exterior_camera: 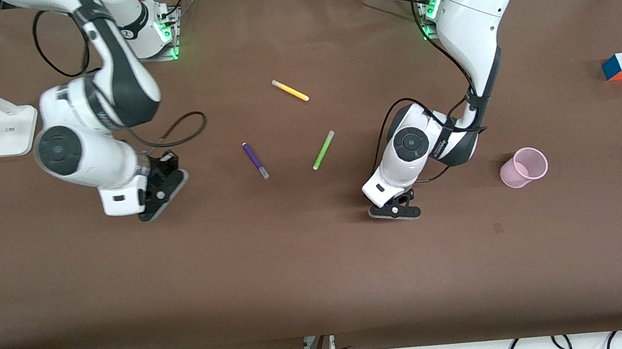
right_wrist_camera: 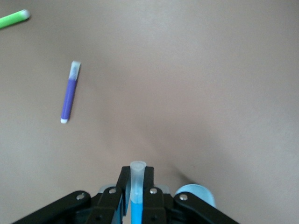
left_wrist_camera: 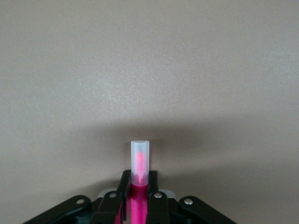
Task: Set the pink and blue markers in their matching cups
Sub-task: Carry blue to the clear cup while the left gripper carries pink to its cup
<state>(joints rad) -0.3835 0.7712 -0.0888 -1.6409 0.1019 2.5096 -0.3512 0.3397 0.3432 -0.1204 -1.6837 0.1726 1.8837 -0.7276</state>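
Observation:
My left gripper (exterior_camera: 395, 210) is shut on the pink marker (left_wrist_camera: 139, 158), whose pale cap sticks out past the fingertips. It hangs low over bare table, apart from the pale pink cup (exterior_camera: 524, 167), on the side toward the left arm's end. My right gripper (exterior_camera: 162, 196) is shut on the blue marker (right_wrist_camera: 136, 205), pale cap outward. The pale blue cup (right_wrist_camera: 198, 193) shows just under this gripper in the right wrist view. In the front view the right arm hides it. Neither held marker shows in the front view.
A purple marker (exterior_camera: 255, 160), a lime-green marker (exterior_camera: 323, 150) and a yellow marker (exterior_camera: 290, 90) lie mid-table between the arms. A colour cube (exterior_camera: 621, 66) sits at the left arm's end. A white lamp base (exterior_camera: 12, 132) stands at the right arm's end.

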